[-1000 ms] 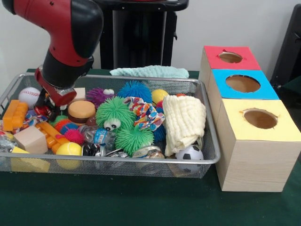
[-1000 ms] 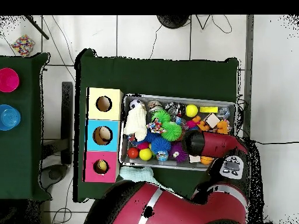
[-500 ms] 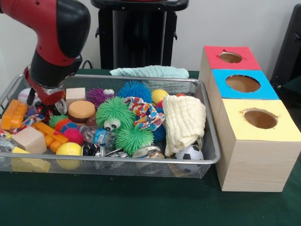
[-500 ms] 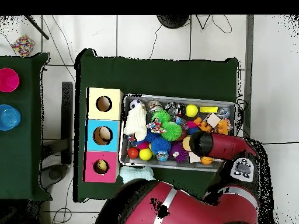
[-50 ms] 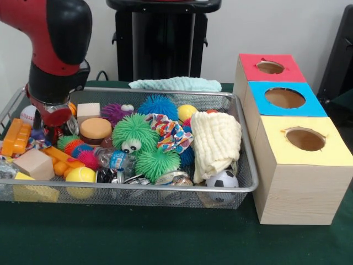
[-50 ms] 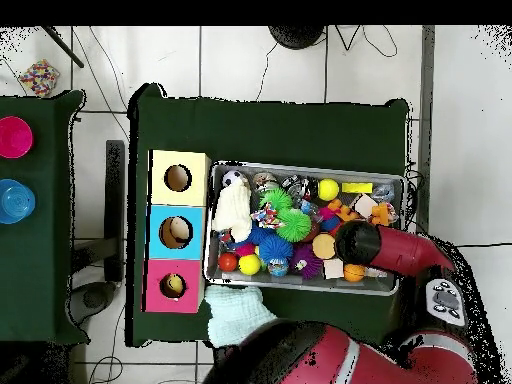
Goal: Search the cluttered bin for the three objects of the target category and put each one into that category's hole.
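From the front, the red and black arm (image 5: 52, 41) comes down at the upper left of the frame, and its gripper (image 5: 51, 130) hangs low over the left end of the wire mesh bin (image 5: 165, 190). The tips sit down among the toys there, and I cannot tell how far apart they are or whether they have anything.

The bin is crammed. A baseball (image 5: 27, 114) peeks out at the far left behind the arm, with an orange plastic block (image 5: 15, 138) just below it. A wooden cube (image 5: 34, 164) and a yellow ball (image 5: 80, 175) lie toward the lower left. A toy burger (image 5: 95, 130) sits just right of the gripper. In the middle are a green spiky ball with eyes (image 5: 132, 134), a blue spiky ball (image 5: 159, 105) and a purple one (image 5: 115, 113). A cream folded cloth (image 5: 216, 141) fills the right end, with a small soccer ball (image 5: 222, 180) touching its lower edge.

At the right of the frame stand three boxes in a row, each with a round hole on top: the red box (image 5: 270, 67) farthest up, the blue box (image 5: 284, 98) in the middle, the yellow box (image 5: 304, 140) lowest. A pale green towel (image 5: 175, 84) lies behind the bin.

From overhead, the arm (image 6: 385, 248) covers the lower right part of the bin (image 6: 305, 168), hiding the gripper. The three boxes line up left of the bin, yellow (image 6: 178, 178) at top.
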